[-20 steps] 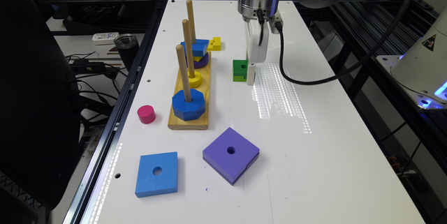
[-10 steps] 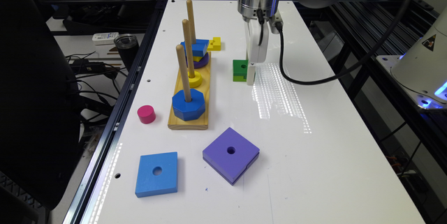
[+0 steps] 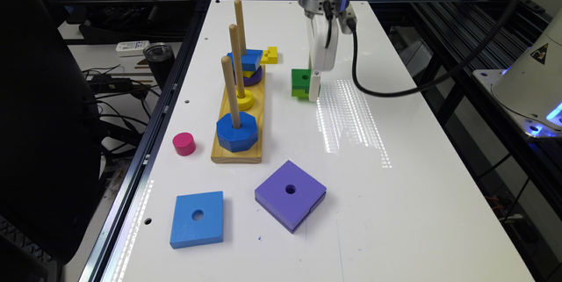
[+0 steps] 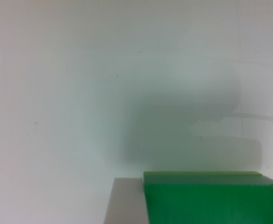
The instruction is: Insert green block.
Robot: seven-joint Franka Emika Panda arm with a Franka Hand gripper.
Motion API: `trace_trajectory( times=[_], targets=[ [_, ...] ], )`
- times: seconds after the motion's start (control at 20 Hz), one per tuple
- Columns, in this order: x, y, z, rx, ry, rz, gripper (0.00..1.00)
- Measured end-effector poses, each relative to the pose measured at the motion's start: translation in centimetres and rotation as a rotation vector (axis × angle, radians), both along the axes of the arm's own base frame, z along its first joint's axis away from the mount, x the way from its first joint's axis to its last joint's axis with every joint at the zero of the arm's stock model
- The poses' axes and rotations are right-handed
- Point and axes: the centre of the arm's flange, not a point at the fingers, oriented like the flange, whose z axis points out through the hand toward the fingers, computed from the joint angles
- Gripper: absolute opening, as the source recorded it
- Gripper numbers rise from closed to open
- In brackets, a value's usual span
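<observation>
The gripper (image 3: 314,91) is seen just above centre of the exterior view, holding the green block (image 3: 300,82) a little above the white table (image 3: 395,211). A wooden peg base (image 3: 239,150) stands to the left.

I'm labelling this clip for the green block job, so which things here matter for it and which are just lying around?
For the job: green block, gripper, wooden peg base.

Lying about: purple square, flat blue square, pink cylinder, small yellow block, black tumbler.
</observation>
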Motion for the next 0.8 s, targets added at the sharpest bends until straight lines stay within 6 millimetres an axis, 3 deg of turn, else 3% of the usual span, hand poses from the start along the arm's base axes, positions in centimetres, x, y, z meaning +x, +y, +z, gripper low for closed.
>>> trace_trajectory(
  times=[0.8],
  targets=[
    [-0.4, 0.0, 8.5, -0.006, -0.005, 0.000, 0.00]
  ],
)
